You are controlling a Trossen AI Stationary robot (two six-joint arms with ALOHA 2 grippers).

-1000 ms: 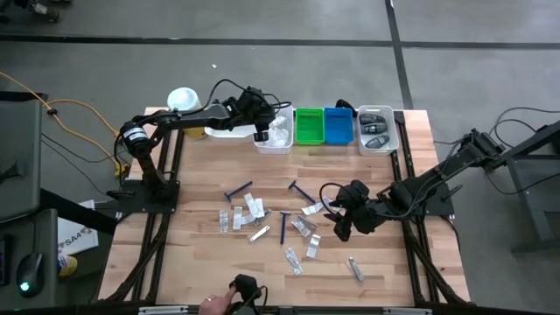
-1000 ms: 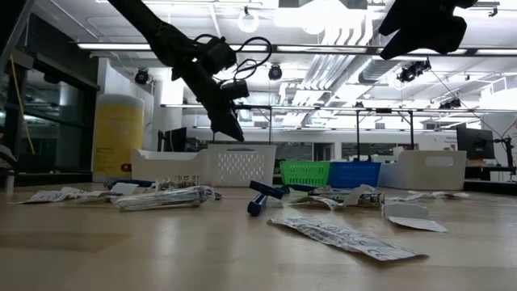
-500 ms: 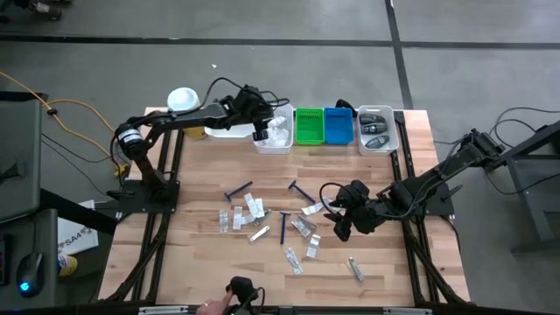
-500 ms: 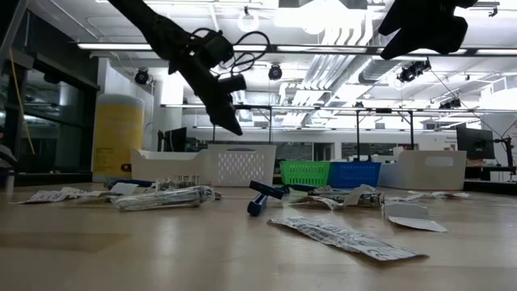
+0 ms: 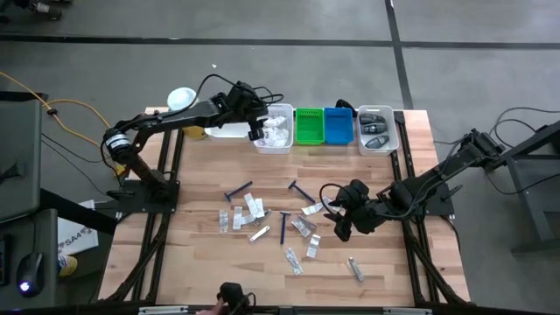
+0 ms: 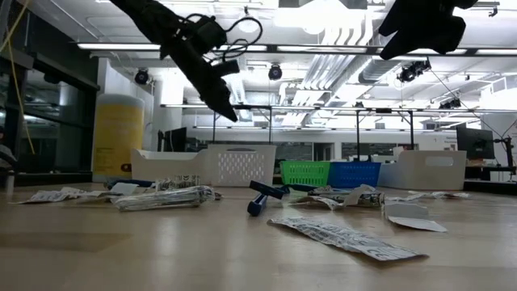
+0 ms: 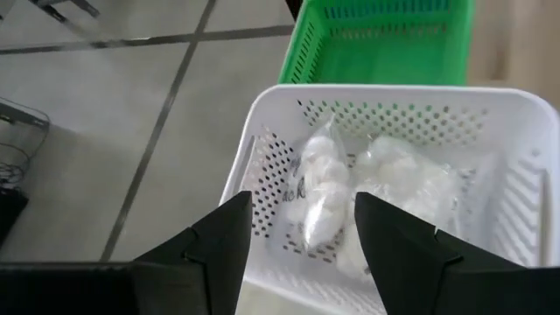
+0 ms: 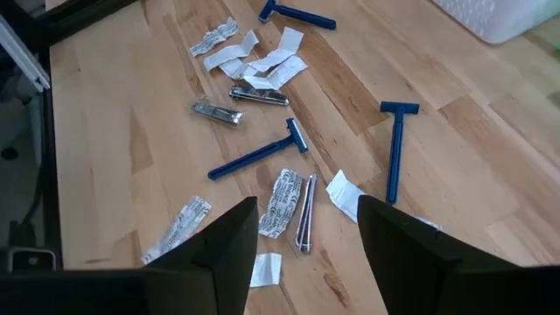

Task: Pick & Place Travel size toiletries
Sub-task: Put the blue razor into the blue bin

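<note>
While the left gripper (image 5: 255, 133) hovers above the white basket (image 5: 274, 129) at the far edge of the table (image 5: 201, 262), its fingers (image 7: 219, 249) stand spread with nothing between them, and the left wrist view shows pale sachets (image 7: 328, 188) lying in the basket below. To do this step well, the arm would best lift clear of the basket rim before swinging toward the pile, then come down on one item at the edge of the scatter (a lone piece is easier to pinch than an overlapped one). Mid-table, the travel size toiletries (image 5: 262, 219) lie loose on the wood: flat, crinkled clear and white packets (image 8: 282, 202), silvery strips, and thin dark-blue razors (image 8: 258, 154) lying flat, some touching, others apart. Beside the white basket stand a green basket (image 5: 309, 126), a blue basket (image 5: 339, 125) and a white bin (image 5: 378, 129). Farther right, the right gripper (image 5: 343, 227) waits well above the table near the scatter, its fingers (image 8: 223, 254) spread and empty.
</note>
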